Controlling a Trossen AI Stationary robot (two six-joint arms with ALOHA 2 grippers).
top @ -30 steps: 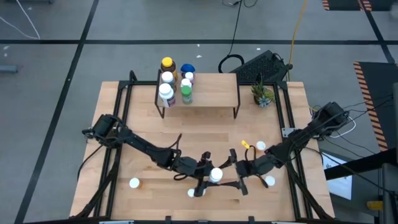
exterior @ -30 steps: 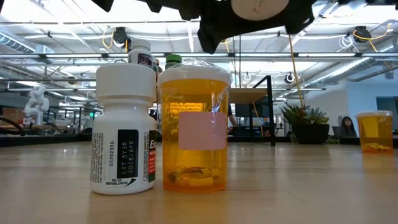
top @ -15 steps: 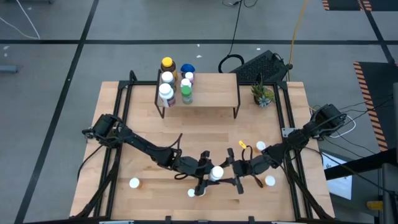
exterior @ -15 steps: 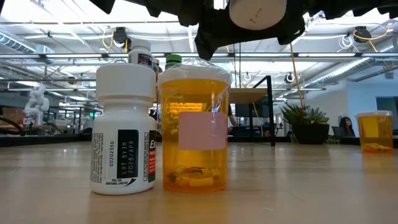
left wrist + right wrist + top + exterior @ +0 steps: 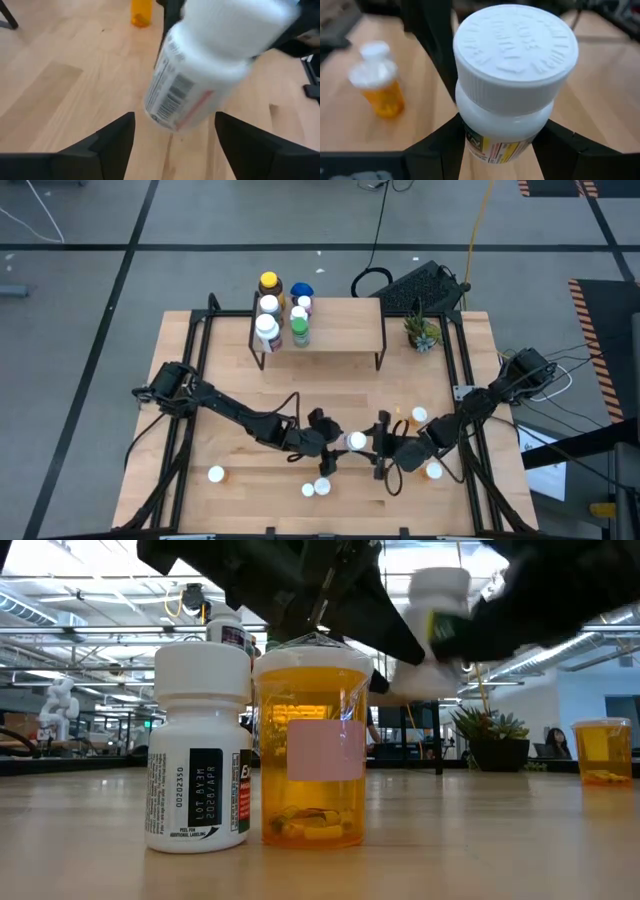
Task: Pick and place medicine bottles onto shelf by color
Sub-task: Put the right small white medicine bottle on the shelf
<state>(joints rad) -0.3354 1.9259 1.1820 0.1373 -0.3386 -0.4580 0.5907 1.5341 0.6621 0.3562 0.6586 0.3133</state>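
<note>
A white medicine bottle (image 5: 355, 442) with a white cap hangs tilted above the table's middle, between my two grippers. My right gripper (image 5: 383, 450) is shut on it. My left gripper (image 5: 175, 145) is open, with a finger on either side of the bottle's base end (image 5: 167, 112) and apart from it. The shelf (image 5: 335, 325) stands at the far side. Several bottles (image 5: 268, 330) are grouped at its left end. A white bottle (image 5: 200, 745) and an orange bottle (image 5: 310, 745) stand upright on the table near the front edge. My right gripper pinches the white bottle's body just below the cap (image 5: 470, 137) between its two fingers, one finger on each side. The cap (image 5: 515, 50) faces back toward the wrist. The bottle is lifted clear of the table and tilted, cap end higher (image 5: 440, 585).
Loose bottles stand on the table at the near left (image 5: 215, 474), near right (image 5: 433, 471) and right (image 5: 418, 415). A small potted plant (image 5: 422, 332) stands at the far right beside the shelf. Bare tabletop lies between the shelf and the grippers.
Both grippers have gone a little toward the table's far edge, with the white bottle between them. The bottle has turned: in the low view it showed a round end before, and now it shows its side, cap uppermost.
</note>
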